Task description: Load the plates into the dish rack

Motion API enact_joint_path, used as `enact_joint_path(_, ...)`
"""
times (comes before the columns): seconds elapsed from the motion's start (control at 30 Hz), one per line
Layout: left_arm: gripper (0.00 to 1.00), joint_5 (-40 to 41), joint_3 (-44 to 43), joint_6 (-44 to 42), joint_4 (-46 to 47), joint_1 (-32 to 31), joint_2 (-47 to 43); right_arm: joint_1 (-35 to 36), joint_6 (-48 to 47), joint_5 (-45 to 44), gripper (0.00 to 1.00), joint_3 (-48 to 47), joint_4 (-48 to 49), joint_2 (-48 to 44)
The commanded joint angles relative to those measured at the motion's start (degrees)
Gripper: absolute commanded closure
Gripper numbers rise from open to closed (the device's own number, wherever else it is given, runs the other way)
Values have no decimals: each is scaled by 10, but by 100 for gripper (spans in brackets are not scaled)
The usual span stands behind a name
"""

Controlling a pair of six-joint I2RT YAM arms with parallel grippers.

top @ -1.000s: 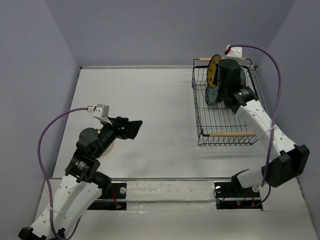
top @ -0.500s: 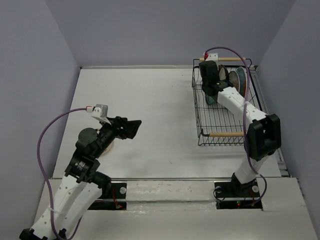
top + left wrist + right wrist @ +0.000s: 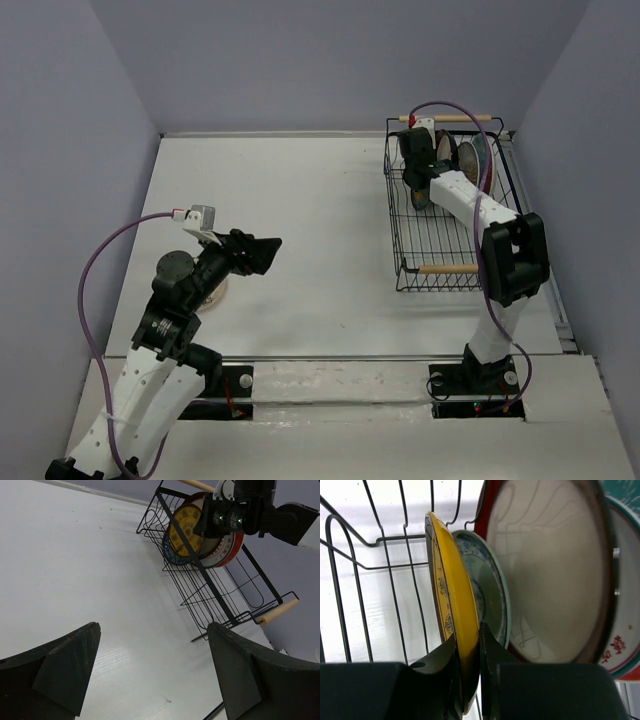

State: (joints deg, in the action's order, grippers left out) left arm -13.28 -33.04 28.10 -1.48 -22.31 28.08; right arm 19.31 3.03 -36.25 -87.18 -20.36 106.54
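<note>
Pose: right arm [image 3: 470, 200] stretched into dish rack [image 3: 394, 215] | right fingers [image 3: 440, 672] clamp amber-yellow plate [image 3: 456, 605] | left fingers [image 3: 65, 665] spread

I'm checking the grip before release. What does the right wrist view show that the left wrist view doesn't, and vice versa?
Only right wrist: the right hand pinching the rim of the amber-yellow plate. Only left wrist: the open left hand, a wooden handle and the right arm from outside. Both: that plate standing on edge in the dish rack beside the red-rimmed plate.
</note>
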Motion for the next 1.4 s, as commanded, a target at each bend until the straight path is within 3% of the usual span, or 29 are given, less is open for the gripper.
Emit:
enact_joint_path(0.0,1,-27,-7,1,40,11,6,1,11,5,93,-12,21,10)
enact_joint_path(0.27,1,-31,-6,3,43,15,8,1,17,11,92,-5,20,21)
enact_joint_path(0.33,1,-31,-6,3,43,16,8,1,15,10,76,-6,19,16)
enact_joint_path(0.37,1,-31,-6,2,43,16,8,1,15,8,63,-7,17,12)
enact_joint_path(0.5,1,-33,-6,3,43,20,12,1,14,13,42,-16,5,-22)
enact_joint_path(0.7,1,-41,-7,1,43,32,25,1,43,92,39,-14,-14,-108)
enact_joint_path(0.77,1,-39,-7,0,43,32,25,6,58,177,38,4,-14,-159)
enact_joint_path(0.9,1,-18,-10,-3,43,32,15,71,105,291,37,45,12,-218)
enact_joint_path(0.93,1,-8,-13,-2,42,32,8,125,115,293,37,61,33,-224)
enact_joint_path(1.03,1,4,-48,6,19,32,-5,195,150,284,37,78,83,-210)
enact_joint_path(1.13,1,32,-100,4,-17,32,-34,236,228,350,38,119,187,-180)
enact_joint_path(1.2,1,93,-134,-9,-49,32,-63,262,281,373,38,135,259,-142)
enact_joint_path(1.37,1,242,-164,-33,-99,32,-118,325,348,392,39,104,327,-36)
